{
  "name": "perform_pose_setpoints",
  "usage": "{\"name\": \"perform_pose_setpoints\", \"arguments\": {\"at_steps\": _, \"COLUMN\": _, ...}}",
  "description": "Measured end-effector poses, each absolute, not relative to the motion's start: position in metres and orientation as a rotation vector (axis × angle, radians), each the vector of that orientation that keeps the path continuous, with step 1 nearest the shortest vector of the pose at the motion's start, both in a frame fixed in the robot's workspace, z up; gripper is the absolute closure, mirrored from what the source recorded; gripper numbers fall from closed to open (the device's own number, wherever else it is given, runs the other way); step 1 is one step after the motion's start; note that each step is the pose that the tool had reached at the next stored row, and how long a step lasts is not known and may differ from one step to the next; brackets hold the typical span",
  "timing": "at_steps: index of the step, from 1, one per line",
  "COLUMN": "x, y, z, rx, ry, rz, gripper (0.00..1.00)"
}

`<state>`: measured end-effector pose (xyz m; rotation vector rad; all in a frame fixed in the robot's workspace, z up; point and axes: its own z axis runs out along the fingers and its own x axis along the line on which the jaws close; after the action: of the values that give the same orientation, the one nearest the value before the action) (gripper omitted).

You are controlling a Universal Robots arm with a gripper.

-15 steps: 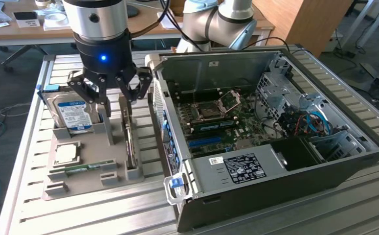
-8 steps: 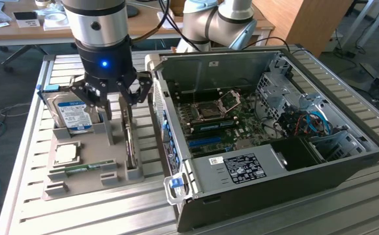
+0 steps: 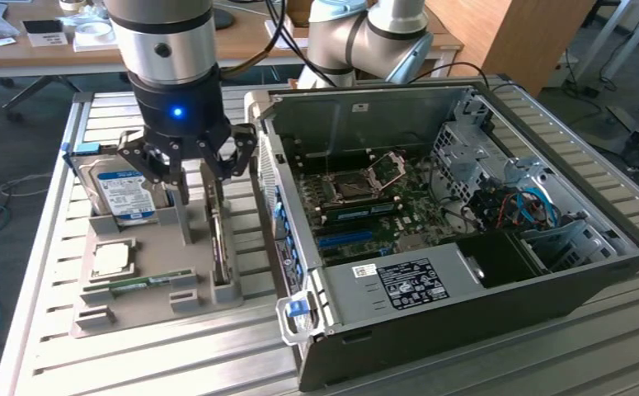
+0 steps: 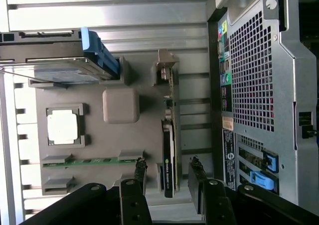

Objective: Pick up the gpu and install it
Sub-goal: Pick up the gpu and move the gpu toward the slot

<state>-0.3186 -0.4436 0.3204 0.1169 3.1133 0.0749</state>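
- A slatted aluminium table (image 3: 132, 363) carries everything; at the exterior view's left a flat grey plastic parts tray (image 3: 171, 262) lies on it.
- At the far left of this tray a silver hard drive with a blue label (image 3: 119, 194) stands in its slot.
- Nearer to the camera a square silver processor chip (image 3: 111, 258) lies in a frame, and a small green memory stick (image 3: 143, 285) lies just beside it on the near side.
- The gpu (image 4: 168, 135), a thin dark card with a silvery bracket at one end, stands on its edge in the slot at the right side of the tray, not installed.
- The black gripper (image 4: 168, 164) hangs above the gpu with its fingers wide apart, one on each side of the card, and holds nothing.
- At the exterior view's right, just beside the tray, a dark grey computer case (image 3: 462, 322) lies open, and its green motherboard (image 3: 374, 206) is visible inside.
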Motion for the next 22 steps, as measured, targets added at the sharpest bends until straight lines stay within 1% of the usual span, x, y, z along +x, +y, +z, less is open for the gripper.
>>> {"name": "perform_pose_setpoints", "arguments": {"at_steps": 10, "x": -0.315, "y": -0.444, "z": 0.318, "rx": 0.117, "ry": 3.113, "rz": 0.076, "gripper": 0.53}}
{"name": "perform_pose_setpoints", "arguments": {"at_steps": 22, "x": -0.311, "y": -0.443, "z": 0.303, "rx": 0.117, "ry": 3.113, "rz": 0.076, "gripper": 0.53}}
